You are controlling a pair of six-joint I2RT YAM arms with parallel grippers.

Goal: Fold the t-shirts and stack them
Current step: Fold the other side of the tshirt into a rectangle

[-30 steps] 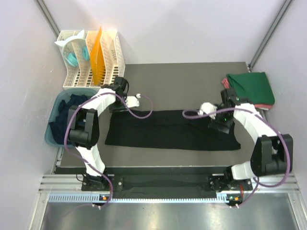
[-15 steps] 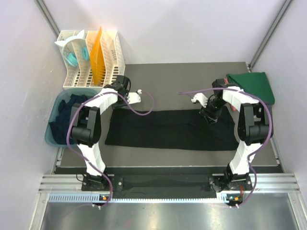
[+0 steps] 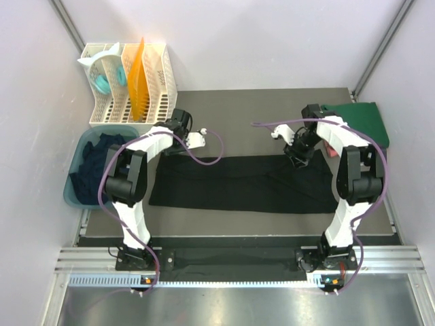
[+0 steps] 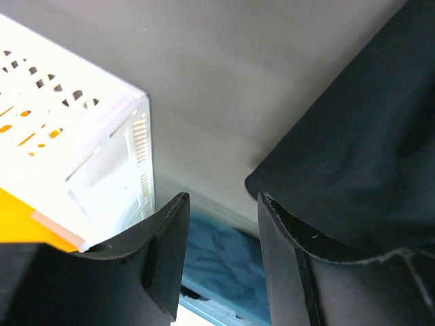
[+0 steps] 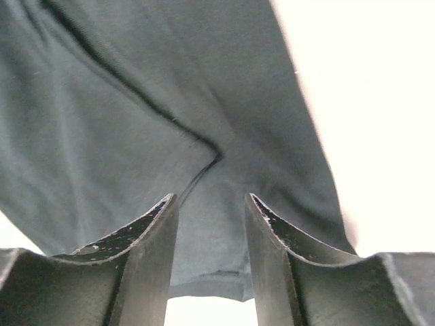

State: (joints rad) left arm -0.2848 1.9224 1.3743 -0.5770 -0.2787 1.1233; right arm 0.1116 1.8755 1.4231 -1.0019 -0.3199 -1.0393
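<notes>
1. Your black cloth t-shirt [image 3: 238, 185] lay flat as a long strip across the middle of the grey table [image 3: 251, 105].
2. Your left hand [image 4: 221, 200] stood spread, just beside the strip's upper-left corner.
3. Your right hand [image 5: 210, 197] hung spread over its upper-right end.
4. A folded dark green t-shirt [image 3: 359, 122] sat at the upper right.

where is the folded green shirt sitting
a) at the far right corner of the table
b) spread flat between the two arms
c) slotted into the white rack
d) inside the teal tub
a, the folded green shirt lies at the far right corner of the table in the top view.
</notes>
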